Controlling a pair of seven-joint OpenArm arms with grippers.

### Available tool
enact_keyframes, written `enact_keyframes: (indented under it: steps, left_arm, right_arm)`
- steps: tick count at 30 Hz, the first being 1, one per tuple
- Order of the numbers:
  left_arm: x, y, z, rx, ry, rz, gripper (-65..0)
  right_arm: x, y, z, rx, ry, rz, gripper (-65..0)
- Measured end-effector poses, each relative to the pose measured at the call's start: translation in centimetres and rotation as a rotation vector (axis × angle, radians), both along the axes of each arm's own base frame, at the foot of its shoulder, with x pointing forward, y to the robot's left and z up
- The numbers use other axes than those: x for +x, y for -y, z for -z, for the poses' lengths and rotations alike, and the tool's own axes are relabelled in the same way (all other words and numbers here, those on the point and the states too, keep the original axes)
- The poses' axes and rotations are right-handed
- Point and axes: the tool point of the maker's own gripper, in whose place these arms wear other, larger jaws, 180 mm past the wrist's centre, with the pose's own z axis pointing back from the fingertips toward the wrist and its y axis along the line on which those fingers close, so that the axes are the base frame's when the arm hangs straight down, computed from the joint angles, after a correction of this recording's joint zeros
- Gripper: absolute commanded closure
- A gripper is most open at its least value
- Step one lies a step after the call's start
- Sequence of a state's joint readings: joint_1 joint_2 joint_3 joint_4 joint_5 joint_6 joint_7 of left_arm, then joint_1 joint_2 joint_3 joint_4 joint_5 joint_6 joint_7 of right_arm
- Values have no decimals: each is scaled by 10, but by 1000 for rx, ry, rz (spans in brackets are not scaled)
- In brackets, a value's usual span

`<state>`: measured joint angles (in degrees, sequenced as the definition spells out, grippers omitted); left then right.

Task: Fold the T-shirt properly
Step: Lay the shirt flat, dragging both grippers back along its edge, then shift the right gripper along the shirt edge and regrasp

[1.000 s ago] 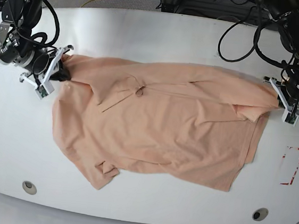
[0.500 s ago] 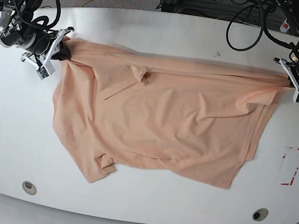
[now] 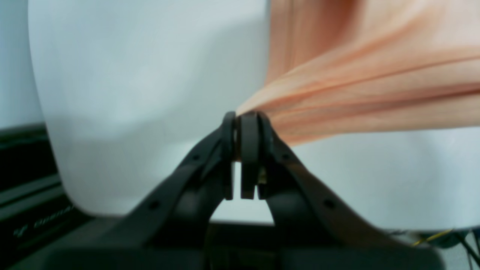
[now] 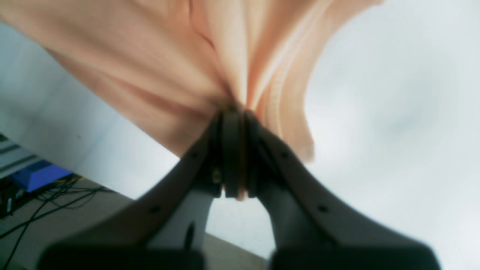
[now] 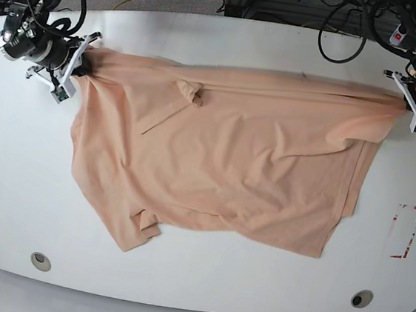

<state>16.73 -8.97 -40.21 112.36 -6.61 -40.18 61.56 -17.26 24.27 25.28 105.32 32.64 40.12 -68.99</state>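
White table [image 5: 201,289], T-shirt [image 5: 222,165] stretched between both clamped jaws, pinched fabric visible in base and wrist views

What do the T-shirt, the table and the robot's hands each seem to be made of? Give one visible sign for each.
T-shirt: soft matte knit, probably cotton; it wrinkles and bunches into pleats at each grip.
Table: smooth white top, slightly glossy, perhaps laminate; exact material unclear.
Left hand and right hand: rigid matte black, probably moulded plastic.

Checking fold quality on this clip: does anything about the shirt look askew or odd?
Yes. The T-shirt lies wrinkled, with a small flap folded over near its stretched far edge and a crumpled corner at the near hem.
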Motion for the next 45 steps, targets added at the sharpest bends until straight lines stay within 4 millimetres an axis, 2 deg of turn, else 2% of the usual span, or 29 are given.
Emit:
enact_keyframes:
  steps: [4, 7, 9, 13, 17, 20, 23, 26, 28, 31, 37, 40, 45]
  left_arm:
    - [-6, 2, 4, -7, -16, 6, 0]
    - [-19, 3, 11, -9, -51, 9, 0]
    - [-30, 2, 17, -8, -92, 4, -44]
    - [-31, 2, 17, -3, -95, 6, -187]
    - [-32, 0, 18, 1, -99, 2, -229]
    - [-34, -2, 21, -1, -111, -3, -250]
    - [-46, -7, 31, -5, -186, -33, -283]
    - [-51, -8, 35, -6, -222, -49, -276]
    - [-47, -9, 34, -6, -212, -51, -254]
    - [-41, -8, 31, -10, -189, -47, -244]
    - [-44, -8, 33, -9, -201, -50, -243]
    - [-43, -8, 32, -9, -196, -49, -233]
    - [-43, -8, 32, -6, -197, -49, -67]
  right_arm:
    - [0, 6, -1, -13, 4, 15, 0]
    - [-1, 5, 0, -9, 0, 17, 0]
    - [-2, 2, 2, -2, -2, 24, -13]
    - [-4, -1, 4, 6, -8, 27, -178]
    - [-12, 1, 8, 0, -27, 32, -339]
    - [-15, 3, 9, 10, -28, 61, -396]
    - [-16, 11, 6, 14, -10, 112, -415]
    - [-16, 17, 2, 7, 3, 137, -417]
    - [-15, 15, -2, -2, 13, 128, -417]
    - [-13, 3, -7, 5, 31, 120, -417]
    - [-12, -13, -10, 34, 39, 113, -417]
    - [-10, -29, -11, 87, 46, 82, -417]
    - [-5, -76, -8, 194, 44, -23, -415]
